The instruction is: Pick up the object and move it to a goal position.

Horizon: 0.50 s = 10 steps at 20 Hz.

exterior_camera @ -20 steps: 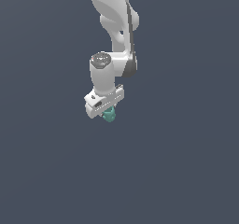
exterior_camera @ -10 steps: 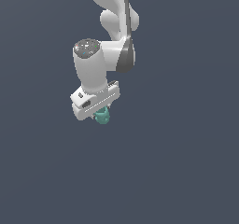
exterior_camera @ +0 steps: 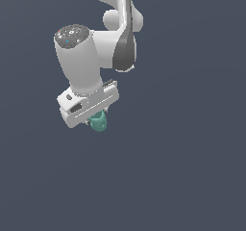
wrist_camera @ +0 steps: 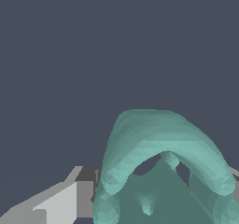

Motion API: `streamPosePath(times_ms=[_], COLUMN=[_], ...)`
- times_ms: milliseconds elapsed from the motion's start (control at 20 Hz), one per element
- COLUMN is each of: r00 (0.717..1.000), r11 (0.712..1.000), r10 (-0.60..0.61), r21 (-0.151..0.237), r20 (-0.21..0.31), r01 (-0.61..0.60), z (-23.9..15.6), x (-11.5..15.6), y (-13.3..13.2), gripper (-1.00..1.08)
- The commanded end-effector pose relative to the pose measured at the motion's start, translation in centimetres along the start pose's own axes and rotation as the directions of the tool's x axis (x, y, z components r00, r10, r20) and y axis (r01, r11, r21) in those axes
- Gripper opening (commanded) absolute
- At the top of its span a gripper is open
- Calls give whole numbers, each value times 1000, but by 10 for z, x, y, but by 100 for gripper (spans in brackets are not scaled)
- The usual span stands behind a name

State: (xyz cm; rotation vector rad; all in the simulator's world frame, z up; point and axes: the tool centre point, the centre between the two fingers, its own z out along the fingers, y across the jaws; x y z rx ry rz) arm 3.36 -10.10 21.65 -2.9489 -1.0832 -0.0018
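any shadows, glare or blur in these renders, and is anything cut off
Exterior view: flat, even light, sharp, no cast shadows on the plain dark backdrop; soft shading on the gripper. Wrist view: the teal object fills the lower part of the frame close up, faceted, cropped at the edge; no glare.

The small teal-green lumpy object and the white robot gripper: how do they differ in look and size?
The teal-green lumpy object is rounded and knobbly, with an arching loop plain in the wrist view; the white gripper is blocky and flat-faced. The object is much smaller than the gripper. The object hangs below the gripper, which is clamped on it. Both are off any surface, against plain dark grey.
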Motion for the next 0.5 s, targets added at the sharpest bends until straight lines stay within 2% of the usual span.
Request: streamPosePath(times_ms=[0,450], r00=[1000,1000], r11=[1000,1000], r10=[0,0], r21=[1,0], r20=[0,1], r01=[0,0], z=[-7,-16], x=[3,8], y=[6,14], gripper=[-100,-100])
